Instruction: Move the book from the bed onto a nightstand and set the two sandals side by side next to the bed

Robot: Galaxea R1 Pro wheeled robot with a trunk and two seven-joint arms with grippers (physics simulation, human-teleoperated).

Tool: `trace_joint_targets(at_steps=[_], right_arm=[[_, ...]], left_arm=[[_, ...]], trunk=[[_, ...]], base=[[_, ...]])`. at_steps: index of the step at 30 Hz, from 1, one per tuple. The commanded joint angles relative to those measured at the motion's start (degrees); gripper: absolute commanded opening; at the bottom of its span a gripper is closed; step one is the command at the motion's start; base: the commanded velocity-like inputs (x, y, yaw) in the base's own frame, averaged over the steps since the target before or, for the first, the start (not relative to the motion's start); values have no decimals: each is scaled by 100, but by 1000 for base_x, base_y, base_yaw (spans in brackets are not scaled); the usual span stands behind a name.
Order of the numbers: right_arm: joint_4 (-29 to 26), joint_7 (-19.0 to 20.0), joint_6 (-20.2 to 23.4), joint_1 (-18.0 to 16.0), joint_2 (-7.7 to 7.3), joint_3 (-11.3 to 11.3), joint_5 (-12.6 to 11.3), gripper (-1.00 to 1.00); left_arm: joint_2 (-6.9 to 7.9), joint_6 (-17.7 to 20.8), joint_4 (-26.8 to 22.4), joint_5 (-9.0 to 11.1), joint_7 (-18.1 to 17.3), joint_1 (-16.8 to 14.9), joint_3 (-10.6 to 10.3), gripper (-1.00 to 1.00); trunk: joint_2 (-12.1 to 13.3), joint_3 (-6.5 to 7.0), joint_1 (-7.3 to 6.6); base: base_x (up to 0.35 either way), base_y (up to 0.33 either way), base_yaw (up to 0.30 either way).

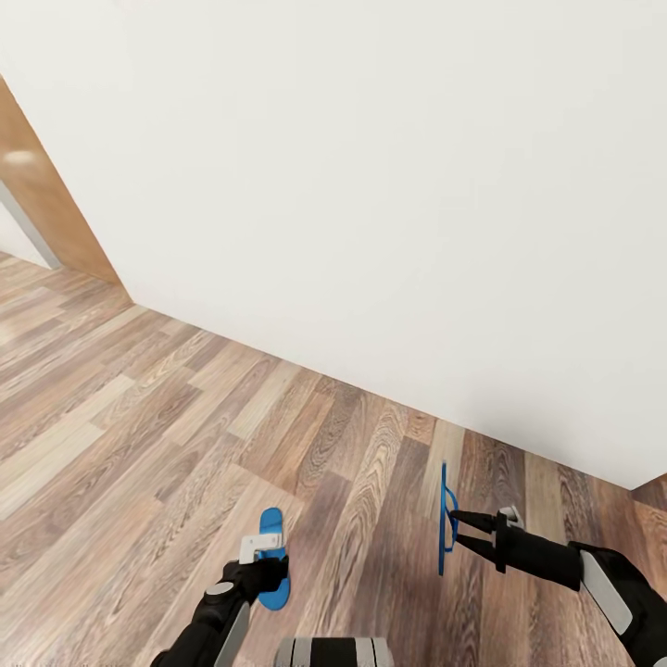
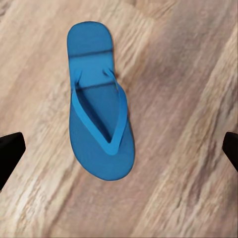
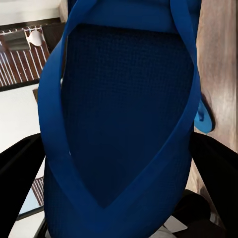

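One bright-blue sandal (image 1: 274,532) lies flat on the wood-plank floor, sole down. My left gripper (image 1: 264,556) hovers just above it, open, and its dark fingertips (image 2: 10,151) stand wide on either side of this sandal (image 2: 99,124). The second sandal (image 1: 444,519) hangs on edge above the floor, with my right gripper (image 1: 456,533) shut on its straps. Up close, this sandal (image 3: 124,124) sits between the black fingers (image 3: 20,193). The book, the bed and the nightstand are out of view.
A broad white wall (image 1: 371,185) meets the floor (image 1: 139,435) on a diagonal line just beyond the sandals. A brown wooden door or panel (image 1: 46,204) stands at the far left. Open floor stretches to the left.
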Motion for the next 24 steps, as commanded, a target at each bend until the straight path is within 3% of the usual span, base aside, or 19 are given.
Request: trace_joint_targets(at_steps=[1,13,24], right_arm=[[1,29,29,-3,0,-7,1,-100],[1,32,29,-2,-4,-15,-4,-100],[1,31,29,-3,-130,-25,-8,-100]], left_arm=[[3,25,-9,61,51,-1,-18,100],[3,25,-9,61,51,-1,-18,100],[-1,26,-9,61,51,-1,-19,100]], trunk=[[-3,-27,1],[-19,-293,32],[-34,-537,60]], base=[[0,0,0],[0,0,0],[0,0,0]])
